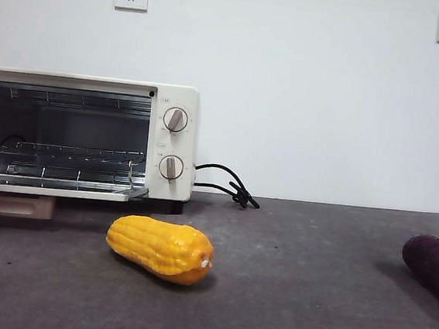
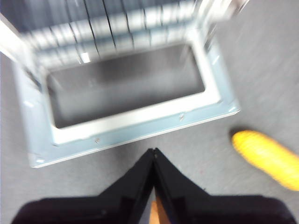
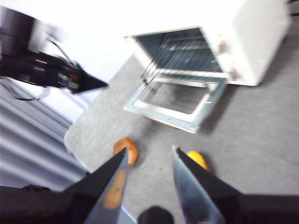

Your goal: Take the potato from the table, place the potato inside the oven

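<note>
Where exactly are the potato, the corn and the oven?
potato (image 3: 126, 150), right wrist view, its rounded top.
corn (image 1: 161, 248), front view, middle of the cob.
oven (image 1: 173, 141), front view, knob panel.

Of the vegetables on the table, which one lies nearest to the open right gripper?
The potato, small and tan-brown, just beyond the right gripper. The yellow corn cob sits on the other side.

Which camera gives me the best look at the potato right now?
The right wrist view: the potato lies on the table short of the oven's open door, beyond the open right gripper, though blurred. The front view shows the corn cob, no potato. The left wrist view shows only a bit of the potato.
</note>
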